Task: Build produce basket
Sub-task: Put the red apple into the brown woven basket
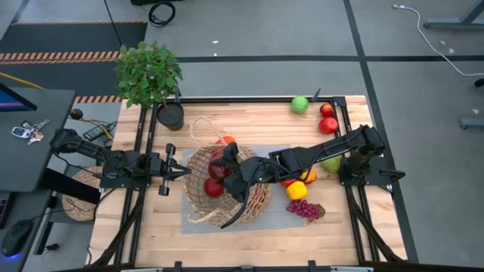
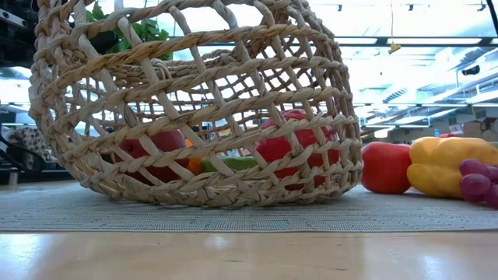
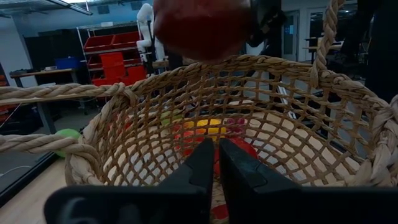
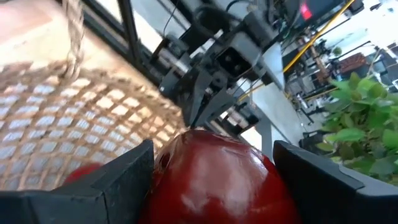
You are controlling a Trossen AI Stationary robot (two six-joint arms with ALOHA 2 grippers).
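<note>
Basket (image 1: 227, 185) under right end effector (image 4: 211, 168) clamping red apple (image 4: 214, 180); left end effector (image 3: 216, 165) closed, empty.

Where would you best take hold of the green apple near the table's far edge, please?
Grip the green apple across its round middle, coming straight down from above. It sits alone on the bare table, clear of the two red apples, so either side looks open to the gripper.
</note>
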